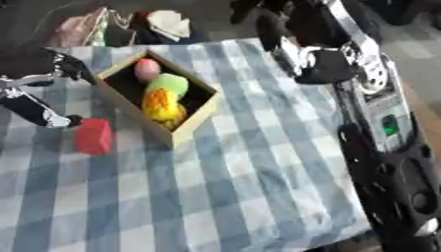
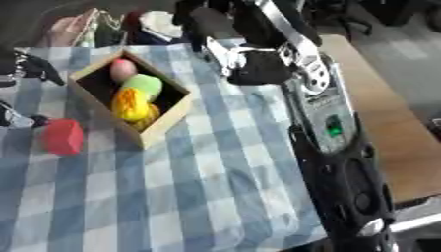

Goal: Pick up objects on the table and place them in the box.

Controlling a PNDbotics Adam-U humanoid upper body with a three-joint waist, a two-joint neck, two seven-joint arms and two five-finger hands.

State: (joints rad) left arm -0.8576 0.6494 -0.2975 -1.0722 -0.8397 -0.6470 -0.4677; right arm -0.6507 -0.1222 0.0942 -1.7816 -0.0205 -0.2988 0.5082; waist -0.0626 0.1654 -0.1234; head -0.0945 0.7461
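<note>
An open wooden box (image 1: 195, 125) stands askew on the checked cloth, left of middle. In it lie a pink thing (image 1: 146, 69), a green one (image 1: 168, 83) and a yellow-orange one (image 1: 162, 108). A red block (image 1: 93, 136) sits on the cloth just left of the box's near corner. My left hand (image 1: 36, 106) comes in from the left edge, open, with one fingertip (image 1: 65, 120) just above the red block and other fingers (image 1: 73, 66) spread near the box's far-left wall. My right arm (image 1: 370, 83) runs up the right side. Its hand (image 2: 200, 22) is raised to the right of the box.
Bags and cloth bundles (image 1: 129, 24) lie past the table's far edge. A bare wooden tabletop (image 2: 379, 108) shows to the right of the cloth. The checked cloth (image 1: 215, 197) stretches toward the near edge.
</note>
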